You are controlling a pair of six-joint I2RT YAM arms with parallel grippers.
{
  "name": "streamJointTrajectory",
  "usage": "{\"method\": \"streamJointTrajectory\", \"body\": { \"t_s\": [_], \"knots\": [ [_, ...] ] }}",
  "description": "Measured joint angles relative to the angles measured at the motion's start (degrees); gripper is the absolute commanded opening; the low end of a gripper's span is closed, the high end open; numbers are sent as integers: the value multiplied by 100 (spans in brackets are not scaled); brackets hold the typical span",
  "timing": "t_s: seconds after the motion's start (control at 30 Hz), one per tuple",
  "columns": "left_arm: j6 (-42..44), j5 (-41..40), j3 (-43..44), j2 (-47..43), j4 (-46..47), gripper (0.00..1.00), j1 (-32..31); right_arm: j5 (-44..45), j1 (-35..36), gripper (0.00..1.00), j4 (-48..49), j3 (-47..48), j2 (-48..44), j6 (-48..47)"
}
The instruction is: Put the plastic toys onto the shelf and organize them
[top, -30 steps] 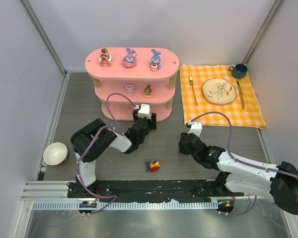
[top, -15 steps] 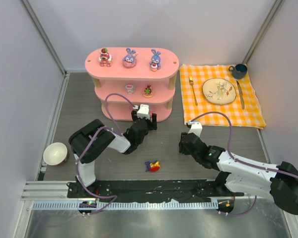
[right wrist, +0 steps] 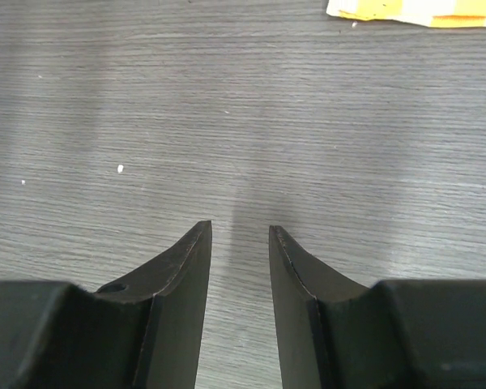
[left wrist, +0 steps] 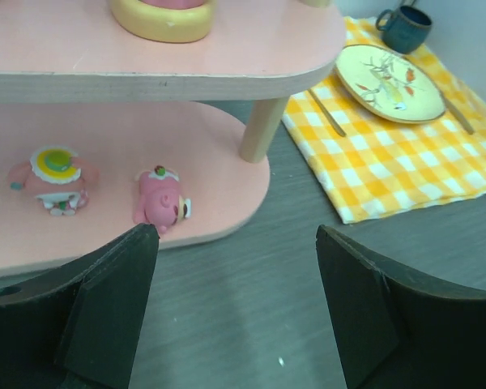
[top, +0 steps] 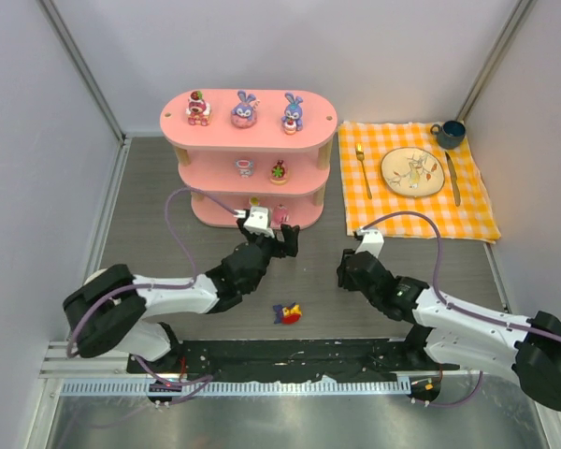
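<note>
My left gripper (left wrist: 236, 235) hangs open and empty. The shelf (left wrist: 227, 174) is just ahead, with a pink toy (left wrist: 162, 203) tipped on its bottom board. Only the red-yellow toy (top: 287, 312) in front of it is unshelved. My right gripper (right wrist: 240, 235) is barely parted, holding nothing.

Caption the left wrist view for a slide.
Open left gripper facing the shelf: yellow-topped pink toy and lying pink toy on lowest board.

A wooden post (left wrist: 260, 130) and two pink toys (left wrist: 160, 204) crowd the bottom shelf (left wrist: 219, 154).
</note>
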Motion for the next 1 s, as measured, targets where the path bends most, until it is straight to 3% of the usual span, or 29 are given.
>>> {"method": "streamJointTrajectory", "body": {
  "t_s": [0.2, 0.53, 0.57, 0.6, 0.8, 1.0],
  "knots": [
    [-498, -579, -498, -1818, -1419, 80, -431, -332, -15, 31, 719, -52, 66, -160],
    [-1276, -1362, -935, -4500, -4236, 77, -455, -1296, -24, 19, 2522, 387, 2020, -310],
    [-1331, -1401, -975, -4649, -4439, 77, -455, -1338, -24, 3, 2662, 407, 2103, -321],
    [-1399, -1443, -1016, -4824, -4673, 75, -452, -1384, -24, 1, 2872, 426, 2201, -337],
    [-1628, -1578, -1187, -5547, -5578, 74, -455, -1453, -44, 1, 4223, 501, 2747, -378],
    [-1591, -1759, -1191, -5630, -5877, 74, -455, -1690, -243, 1, 5506, 789, 3738, -280]
  ]
}}
